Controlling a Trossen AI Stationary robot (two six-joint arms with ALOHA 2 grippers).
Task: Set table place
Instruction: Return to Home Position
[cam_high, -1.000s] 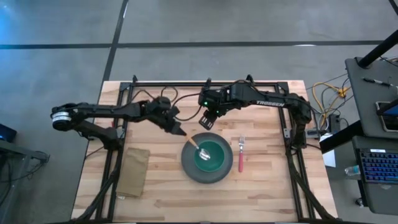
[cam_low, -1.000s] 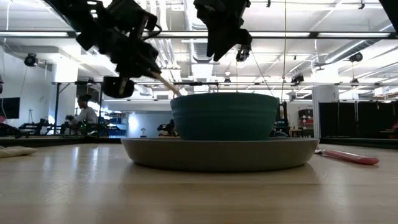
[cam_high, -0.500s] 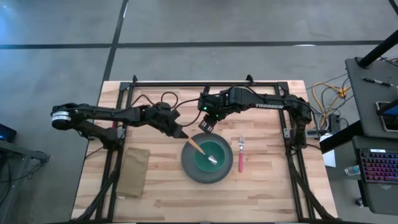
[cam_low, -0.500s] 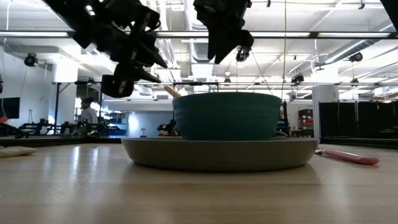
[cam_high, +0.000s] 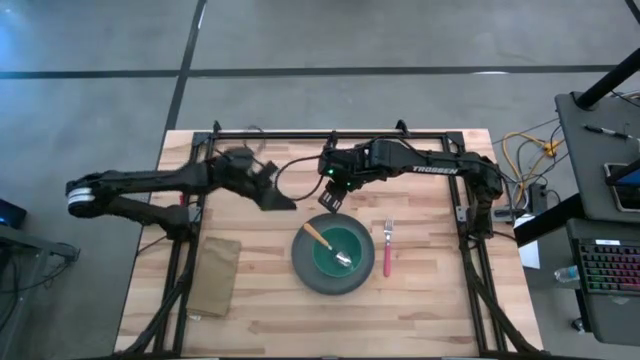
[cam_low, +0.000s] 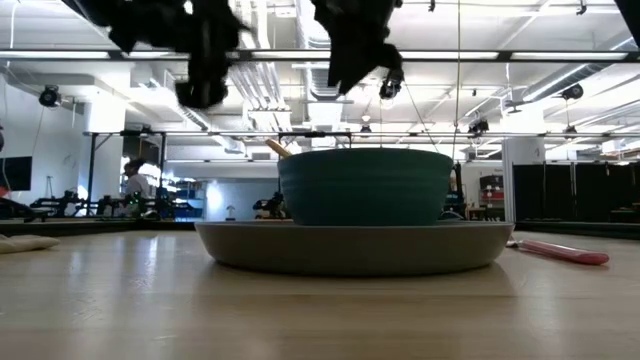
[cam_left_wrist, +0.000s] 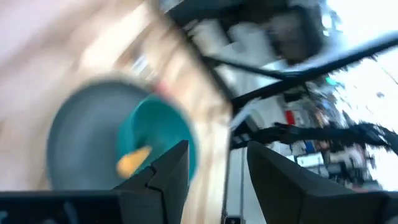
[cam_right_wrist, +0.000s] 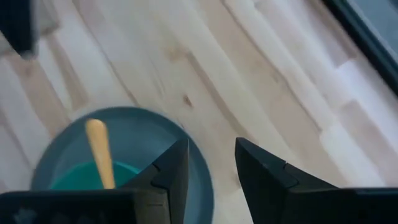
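Observation:
A teal bowl (cam_high: 356, 240) stands on a round grey plate (cam_high: 304, 270) at the table's middle. The orange-handled spoon (cam_high: 316, 235) lies in the bowl, its handle leaning on the bowl's far-left rim (cam_low: 277, 148) and its metal head (cam_high: 343, 260) on the bowl's bottom. A pink-handled fork (cam_high: 387, 255) lies flat on the table just right of the plate. My left gripper (cam_high: 284, 203) is open and empty, above the table left of the plate. My right gripper (cam_high: 328, 200) is open and empty, above the plate's far edge.
A tan folded cloth (cam_high: 215, 275) lies flat near the table's left edge. Bare wooden table top (cam_high: 430, 290) shows right of the fork and along the near edge. The black frame (cam_high: 330, 133) runs along the far edge, with cables by the arms' bases.
My left gripper has let go of the spoon's handle and drawn back up. The spoon has settled in the bowl, its handle on the rim.

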